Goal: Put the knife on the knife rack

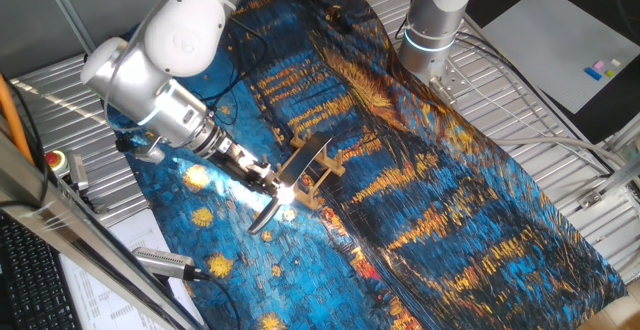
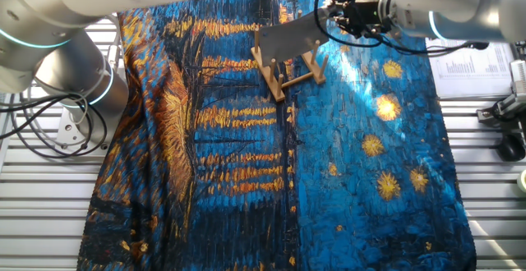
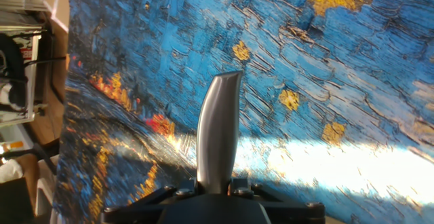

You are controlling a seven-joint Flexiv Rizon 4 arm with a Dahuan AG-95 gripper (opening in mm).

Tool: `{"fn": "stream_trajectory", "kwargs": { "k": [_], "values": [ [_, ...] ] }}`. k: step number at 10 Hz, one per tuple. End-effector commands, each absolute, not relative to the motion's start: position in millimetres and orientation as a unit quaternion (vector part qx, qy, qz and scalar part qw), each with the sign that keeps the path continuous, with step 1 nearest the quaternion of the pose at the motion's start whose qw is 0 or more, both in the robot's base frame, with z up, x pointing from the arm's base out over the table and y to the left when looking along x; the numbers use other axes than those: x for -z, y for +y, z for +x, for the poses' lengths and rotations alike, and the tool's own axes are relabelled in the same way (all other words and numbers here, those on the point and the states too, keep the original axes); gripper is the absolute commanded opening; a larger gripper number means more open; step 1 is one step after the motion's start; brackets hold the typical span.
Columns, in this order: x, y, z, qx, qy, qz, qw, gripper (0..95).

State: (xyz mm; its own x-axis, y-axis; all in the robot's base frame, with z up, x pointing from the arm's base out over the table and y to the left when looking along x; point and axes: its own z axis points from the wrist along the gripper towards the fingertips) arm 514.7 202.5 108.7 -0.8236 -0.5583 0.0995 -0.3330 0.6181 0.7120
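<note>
Two fingers [image 3: 215,183] pinching knife [image 2: 288,34] by its handle, blade over knife rack [image 2: 289,67].

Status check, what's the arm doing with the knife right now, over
Gripper shut on handle of grey metal cleaver. Blade held over the small light-brown wooden rack, not released. Nothing blocking on the blue painted cloth.

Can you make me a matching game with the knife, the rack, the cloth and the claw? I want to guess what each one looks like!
Things:
1. knife
2. knife rack
3. cloth
4. claw

Looks:
A. light-brown wood with little pegs
B. blue with yellow swirls and stars
C. shut around a silver handle
D. shiny grey metal, held up off the cloth

Pairs: 1-D, 2-A, 3-B, 4-C
</note>
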Motion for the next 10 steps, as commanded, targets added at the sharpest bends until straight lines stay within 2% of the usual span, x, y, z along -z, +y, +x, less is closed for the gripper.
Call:
{"fn": "stream_trajectory", "kwargs": {
  "k": [1,10],
  "values": [
    [-107.3,202.5,514.7,0.360,-0.884,0.252,0.159,0.0],
    [-105.6,200.9,514.9,0.393,-0.866,0.260,0.168,0.0]
  ]
}}
